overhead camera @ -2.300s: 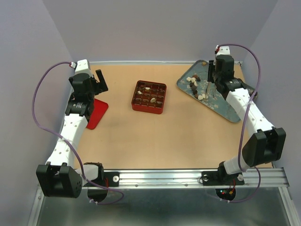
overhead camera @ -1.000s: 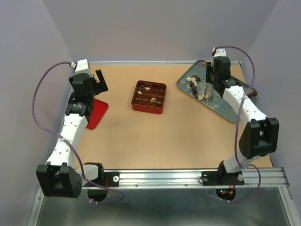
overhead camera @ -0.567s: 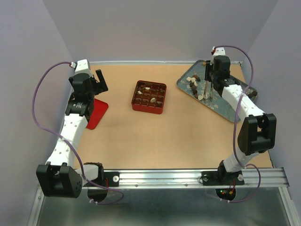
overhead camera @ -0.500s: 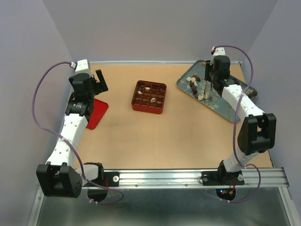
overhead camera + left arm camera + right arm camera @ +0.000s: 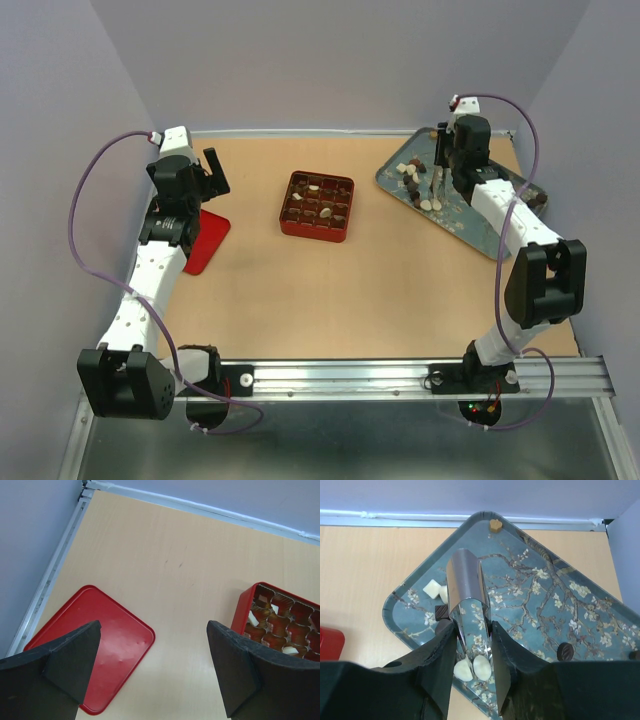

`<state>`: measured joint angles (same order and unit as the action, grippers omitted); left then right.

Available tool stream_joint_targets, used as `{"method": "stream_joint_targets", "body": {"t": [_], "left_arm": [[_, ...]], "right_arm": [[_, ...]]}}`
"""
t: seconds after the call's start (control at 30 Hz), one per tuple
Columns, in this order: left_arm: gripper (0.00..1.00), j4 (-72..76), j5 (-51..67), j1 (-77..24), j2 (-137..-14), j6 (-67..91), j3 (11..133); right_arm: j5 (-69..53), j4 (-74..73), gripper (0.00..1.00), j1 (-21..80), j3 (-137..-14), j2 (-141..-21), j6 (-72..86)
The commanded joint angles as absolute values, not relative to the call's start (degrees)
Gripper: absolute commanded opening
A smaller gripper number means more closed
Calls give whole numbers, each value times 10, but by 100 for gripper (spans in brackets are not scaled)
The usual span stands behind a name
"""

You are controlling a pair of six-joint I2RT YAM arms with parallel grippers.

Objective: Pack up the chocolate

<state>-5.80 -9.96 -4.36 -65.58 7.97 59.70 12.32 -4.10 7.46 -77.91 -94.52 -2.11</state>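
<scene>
The chocolate (image 5: 481,666) is in two places. Most of the loose pieces lie on the blossom-patterned tray (image 5: 560,610) at the far right of the table (image 5: 300,290), and some already sit in cells of the red gridded box (image 5: 318,232) near the middle. On the tray, two cream pieces lie side by side just under the tips of the metal tongs (image 5: 466,587). A cream block (image 5: 431,588) and a dark piece (image 5: 441,611) lie to one side, and a dark round one (image 5: 565,651) sits well apart.

The right claw (image 5: 471,627) is clamped on the tongs, holding them pointed down at the tray. The left claw (image 5: 152,630) is spread wide with nothing in it, above the table between a red lid (image 5: 100,635) and the box.

The likely next move is a pinch on one cream piece, and that is where I think it could go wrong. The two pieces seem to touch, so the tips may catch both or knock one aside. They look smooth and rounded, so a hard squeeze could shoot one out sideways. The tongs are held only by the claw's grip and might twist if the tips press on the tray. The carry to the box crosses bare table, where a loose hold would drop the piece. The cells are small and several are full, so a slightly off release could land on an occupied one.
</scene>
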Motion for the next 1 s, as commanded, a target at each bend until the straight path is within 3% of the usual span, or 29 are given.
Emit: {"method": "stream_joint_targets", "body": {"t": [0.0,0.97], "left_arm": [[99,-34,-106,-40,-655,76,599],[99,-34,-99,-40,-655,77,599]], "right_arm": [[120,27,38,69,-776,-951,-21],[136,2,35,68,-718,-907,-24]]}}
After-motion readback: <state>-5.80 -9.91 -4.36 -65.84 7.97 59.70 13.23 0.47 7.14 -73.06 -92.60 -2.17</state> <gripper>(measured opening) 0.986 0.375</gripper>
